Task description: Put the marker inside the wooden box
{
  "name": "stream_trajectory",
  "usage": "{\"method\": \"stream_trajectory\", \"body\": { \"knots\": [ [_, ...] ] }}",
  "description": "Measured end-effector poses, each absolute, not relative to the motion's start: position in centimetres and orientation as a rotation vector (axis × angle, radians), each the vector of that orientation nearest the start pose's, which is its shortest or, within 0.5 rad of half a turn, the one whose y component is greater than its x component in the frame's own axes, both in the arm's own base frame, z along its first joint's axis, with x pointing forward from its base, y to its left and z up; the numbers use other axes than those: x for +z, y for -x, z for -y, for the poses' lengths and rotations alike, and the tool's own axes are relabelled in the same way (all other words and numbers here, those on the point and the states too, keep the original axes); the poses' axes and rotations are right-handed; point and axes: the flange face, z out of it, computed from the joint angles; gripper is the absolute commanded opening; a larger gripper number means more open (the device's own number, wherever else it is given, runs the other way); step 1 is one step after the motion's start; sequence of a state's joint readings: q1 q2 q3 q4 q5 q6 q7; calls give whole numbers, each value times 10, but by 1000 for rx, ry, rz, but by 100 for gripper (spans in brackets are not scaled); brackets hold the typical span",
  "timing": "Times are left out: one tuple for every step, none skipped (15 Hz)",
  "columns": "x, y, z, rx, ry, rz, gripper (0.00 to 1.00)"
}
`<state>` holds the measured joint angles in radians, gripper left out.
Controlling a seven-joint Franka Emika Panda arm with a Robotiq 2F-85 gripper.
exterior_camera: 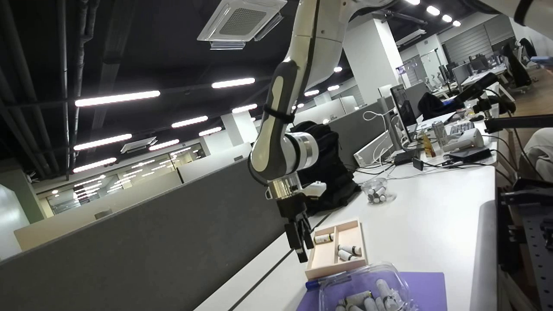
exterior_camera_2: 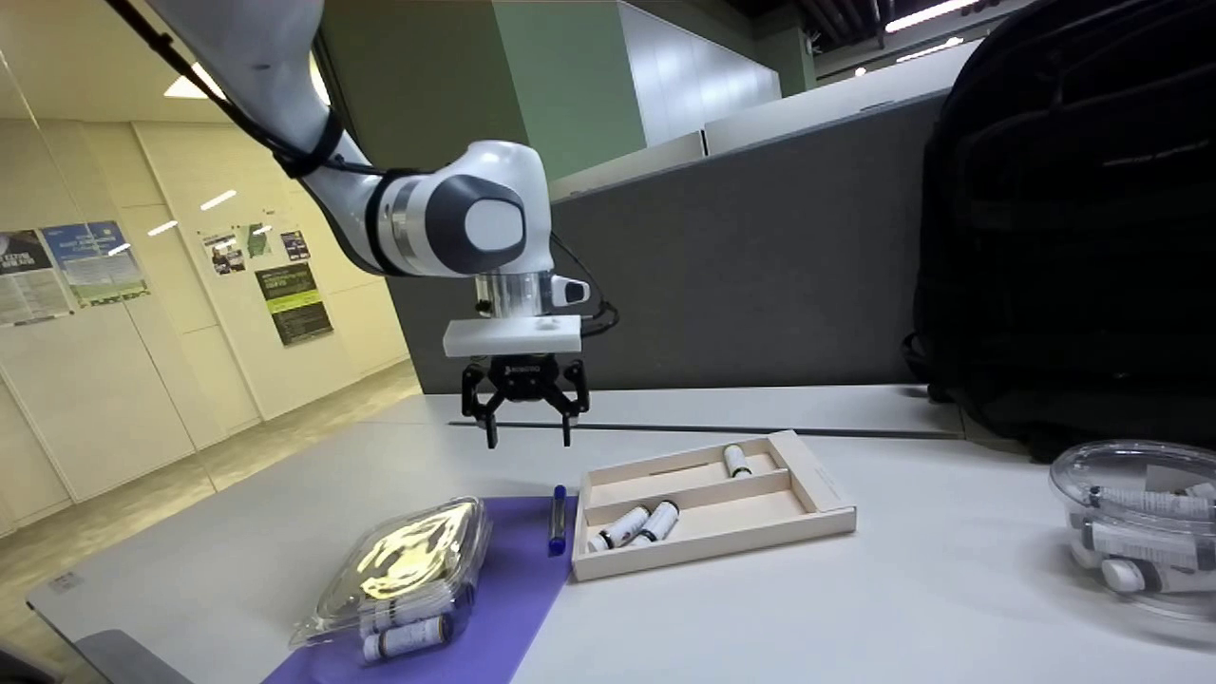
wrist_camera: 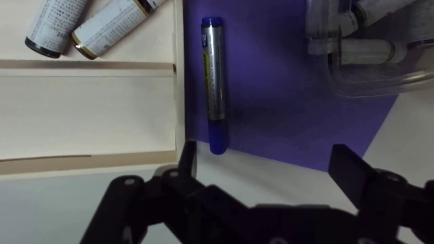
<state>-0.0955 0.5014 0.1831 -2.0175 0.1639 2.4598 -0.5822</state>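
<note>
The marker, silver with blue ends, lies flat on the purple mat just beside the wooden box. It shows in the wrist view (wrist_camera: 214, 74) and in both exterior views (exterior_camera_2: 558, 521) (exterior_camera: 312, 285); in the first exterior view it is partly hidden behind a clear container. The wooden box (exterior_camera_2: 712, 551) is shallow, light tan and divided in two; it also shows at the wrist view's left (wrist_camera: 180, 84). It holds a few small white bottles (exterior_camera_2: 657, 521). My gripper (exterior_camera_2: 529, 443) is open and empty, above the table. In the wrist view its fingers (wrist_camera: 264, 145) are wide apart, with the marker's blue end near the left fingertip.
A clear plastic container (exterior_camera_2: 408, 560) with several white bottles stands on the purple mat (exterior_camera_2: 532, 570) near the marker. A round clear tub (exterior_camera_2: 1135, 522) of bottles stands beyond the box. A black backpack (exterior_camera_2: 1064, 237) and a grey partition (exterior_camera_2: 760, 266) stand at the table's back.
</note>
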Motion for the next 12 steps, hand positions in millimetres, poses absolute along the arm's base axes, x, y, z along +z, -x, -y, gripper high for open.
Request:
{"method": "stream_trajectory", "body": {
  "knots": [
    [193,-595,-50,27,2851,770,100],
    [187,-593,-50,44,2856,788,100],
    [181,-592,-50,60,2862,809,100],
    [175,-591,-50,71,2872,832,100],
    [171,-591,-51,79,2885,856,100],
    [167,-591,-53,85,2901,881,100],
    [163,-590,-55,87,2916,902,100],
    [160,-590,-57,92,2930,926,100],
    [158,-590,-61,93,2942,949,100],
    [156,-589,-65,96,2951,974,100],
    [154,-589,-70,96,2959,999,100],
    [152,-588,-76,93,2966,1020,100]
  ]
}}
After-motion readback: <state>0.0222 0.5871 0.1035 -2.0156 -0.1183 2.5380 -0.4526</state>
